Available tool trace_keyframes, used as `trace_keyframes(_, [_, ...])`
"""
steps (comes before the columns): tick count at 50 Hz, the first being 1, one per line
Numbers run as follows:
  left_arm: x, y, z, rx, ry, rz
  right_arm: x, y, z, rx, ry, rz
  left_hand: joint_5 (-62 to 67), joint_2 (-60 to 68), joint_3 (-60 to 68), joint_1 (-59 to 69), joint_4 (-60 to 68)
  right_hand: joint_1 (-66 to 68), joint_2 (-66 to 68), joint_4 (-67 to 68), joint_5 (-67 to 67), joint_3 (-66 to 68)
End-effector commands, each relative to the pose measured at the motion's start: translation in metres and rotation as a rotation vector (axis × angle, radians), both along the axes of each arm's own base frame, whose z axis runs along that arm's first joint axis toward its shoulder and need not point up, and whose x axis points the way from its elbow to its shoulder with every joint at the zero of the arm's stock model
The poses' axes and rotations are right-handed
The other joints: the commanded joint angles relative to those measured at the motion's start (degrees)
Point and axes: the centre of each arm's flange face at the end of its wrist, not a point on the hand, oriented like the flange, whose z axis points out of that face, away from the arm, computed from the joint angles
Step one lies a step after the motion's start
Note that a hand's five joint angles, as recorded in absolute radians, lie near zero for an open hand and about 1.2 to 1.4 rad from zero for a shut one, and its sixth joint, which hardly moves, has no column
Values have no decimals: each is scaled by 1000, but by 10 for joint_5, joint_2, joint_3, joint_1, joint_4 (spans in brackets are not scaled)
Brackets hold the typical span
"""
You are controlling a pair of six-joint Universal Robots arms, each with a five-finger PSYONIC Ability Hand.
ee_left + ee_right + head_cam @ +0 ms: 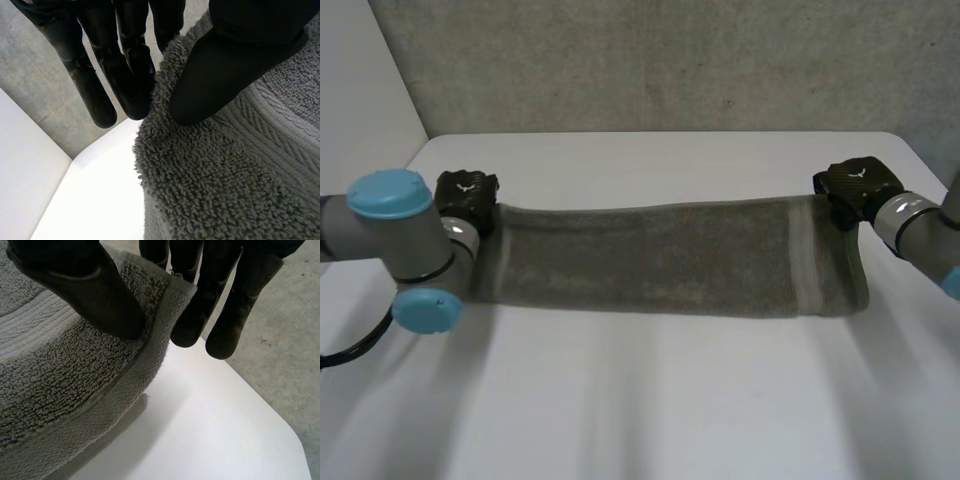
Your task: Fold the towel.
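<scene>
Grey terry-cloth towel (pixel 650 255), soft and floppy I judge, is what I am pinching, a far corner between thumb and fingers of each: black left hand (pixel 466 195), black right hand (pixel 855 185).

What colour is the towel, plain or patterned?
A grey terry towel, plain apart from a ribbed woven band near its end; clearest in left wrist view.

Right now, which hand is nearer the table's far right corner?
Right. The right hand pinches the far right corner of the towel, close to that table corner; the left hand pinches the towel's far left corner, at the table's opposite side.
</scene>
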Motion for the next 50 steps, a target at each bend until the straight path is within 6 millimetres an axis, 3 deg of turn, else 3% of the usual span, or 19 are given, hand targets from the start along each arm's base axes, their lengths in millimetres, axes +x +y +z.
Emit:
trace_keyframes(1, [-12,-12,-15,-25,-2,-17,3,-13,-24,-2,15,-38,-68,-79,-79,-46,-80,-175,-178,-177,-184,-175])
trace_keyframes(2, [-12,-13,-18,-28,-3,-14,3,-13,-24,-2,15,-39,-304,-315,-315,-282,-316,-177,-180,-179,-186,-177])
trace_keyframes(3, [-12,-13,-18,-28,-3,-14,2,-14,-27,0,22,-54,-307,-317,-318,-284,-318,-658,-662,-660,-667,-658])
trace_keyframes(4, [-14,-12,-20,-24,-8,-15,2,-15,-31,5,29,-72,-491,-502,-502,-469,-503,-662,-666,-664,-671,-662])
trace_keyframes(5, [-14,-12,-20,-24,-8,-15,2,-15,-31,5,29,-72,-493,-504,-504,-471,-505,-662,-666,-664,-671,-662])
trace_keyframes(6, [-15,-11,-23,-17,-8,-18,0,-15,-32,10,34,-94,-583,-594,-594,-561,-595,-662,-666,-664,-671,-662])
trace_keyframes(12, [-15,-4,-26,6,-14,-21,-1,-11,-30,17,39,-119,-582,-593,-593,-560,-594,-662,-666,-664,-671,-662])
trace_keyframes(13, [-14,-1,-26,14,-11,-20,0,-6,-16,-1,26,-117,-582,-593,-593,-560,-594,-662,-666,-664,-671,-662])
trace_keyframes(14, [-12,0,-17,3,-5,-15,0,-6,-15,-1,26,-117,-582,-593,-593,-560,-594,-662,-666,-664,-671,-662])
trace_keyframes(15, [-12,0,-16,3,-5,-15,0,2,13,-48,-1,-118,-582,-593,-593,-560,-594,-662,-666,-664,-671,-662])
trace_keyframes(16, [-8,2,-3,-16,4,-10,-2,9,32,-75,-20,-124,-581,-592,-592,-559,-593,-662,-666,-664,-671,-662])
trace_keyframes(18, [-5,6,8,-27,10,-5,-3,18,44,-86,-36,-125,-581,-592,-592,-559,-593,-662,-666,-664,-671,-662])
trace_keyframes(22, [5,31,43,-48,45,-3,-6,36,56,-75,-42,-126,-576,-587,-587,-554,-588,-662,-666,-664,-671,-662])
trace_keyframes(25, [9,43,49,-40,72,-4,-9,51,60,-44,-35,-127,-574,-585,-585,-552,-586,-662,-666,-664,-671,-662])
trace_keyframes(27, [15,63,56,-21,130,0,-11,64,62,-2,-28,-127,-572,-583,-583,-550,-584,-662,-666,-664,-671,-662])
trace_keyframes(29, [17,73,56,0,167,2,-12,87,48,103,-14,-115,-571,-582,-582,-549,-583,-623,-627,-625,-632,-623])
trace_keyframes(37, [17,107,32,127,248,-63,-11,107,9,208,-12,-67,-571,-582,-582,-549,-583,-546,-549,-547,-555,-546])
trace_keyframes(43, [17,109,29,144,257,-84,-15,97,-24,243,-12,-79,-571,-582,-582,-549,-583,-524,-527,-525,-533,-524])
trace_keyframes(50, [16,110,30,146,266,-89,-17,89,-37,220,-9,-87,-572,-583,-583,-550,-584,-438,-441,-440,-447,-438])
